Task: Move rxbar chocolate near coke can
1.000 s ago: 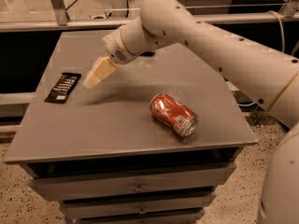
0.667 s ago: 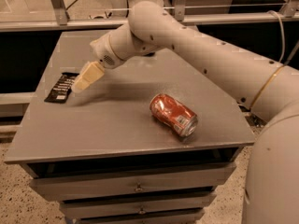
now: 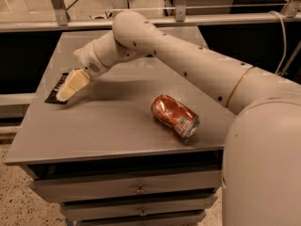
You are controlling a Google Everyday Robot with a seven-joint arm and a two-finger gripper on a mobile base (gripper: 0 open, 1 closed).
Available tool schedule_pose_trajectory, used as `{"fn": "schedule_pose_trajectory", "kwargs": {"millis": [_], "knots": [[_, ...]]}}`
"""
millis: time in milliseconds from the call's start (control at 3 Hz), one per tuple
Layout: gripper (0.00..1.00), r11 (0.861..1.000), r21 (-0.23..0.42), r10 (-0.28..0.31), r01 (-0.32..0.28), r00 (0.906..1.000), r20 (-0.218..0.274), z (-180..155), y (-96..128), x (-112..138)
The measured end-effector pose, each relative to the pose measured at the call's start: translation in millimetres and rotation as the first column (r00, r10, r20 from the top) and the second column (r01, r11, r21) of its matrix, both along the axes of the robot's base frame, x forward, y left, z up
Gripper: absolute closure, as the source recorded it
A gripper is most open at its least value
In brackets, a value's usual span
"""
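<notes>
At the far left of the bench [image 3: 108,126] I see the rxbar chocolate [image 3: 52,93], lying flat close to the left edge with its long side running away from me. The gripper [image 3: 65,92] is right over it, angled down and to the left and covering the right part of the wrapper. The gripper is set wide, but I cannot tell whether it is touching the bar or hovering just above it. The bar looks to be flat on the bench, so I judge that I am at the reach-and-grasp step and the carry has not begun. Moving right, the arm [image 3: 178,55] stretches across the far half of the bench back toward the robot's body at the right. Under it, nearer to me and right of centre, the coke can [image 3: 175,117] lies on its side, dented, silver end pointing to the near right corner, well apart from the bar. The next move, as I read it, calls for a firm hold on a thin, flat wrapper that gives little edge to pinch. After that comes a lift and a sweep right and toward me, setting the bar down just beside the can. The approach needs care, since a can on its side may roll if nudged.
</notes>
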State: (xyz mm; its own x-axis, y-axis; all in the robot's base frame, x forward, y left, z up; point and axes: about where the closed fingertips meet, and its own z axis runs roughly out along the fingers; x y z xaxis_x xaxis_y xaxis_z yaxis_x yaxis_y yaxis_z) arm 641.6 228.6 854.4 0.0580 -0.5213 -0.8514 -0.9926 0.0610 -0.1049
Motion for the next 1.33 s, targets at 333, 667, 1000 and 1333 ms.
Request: {"fn": "schedule_pose_trajectory", "kwargs": {"millis": [333,667,1000,1333], "knots": [[0.0,1.0,-0.007,0.025,-0.025,0.9995,-0.021,-10,13,-7],[0.18,0.999,-0.023,0.034,-0.034,0.9991,-0.026,-18,17,-13],[0.49,0.999,-0.037,0.024,-0.025,0.9993,-0.027,-22,15,-15],[0.72,0.999,-0.043,0.016,-0.017,0.9995,-0.028,-22,12,-16]]}}
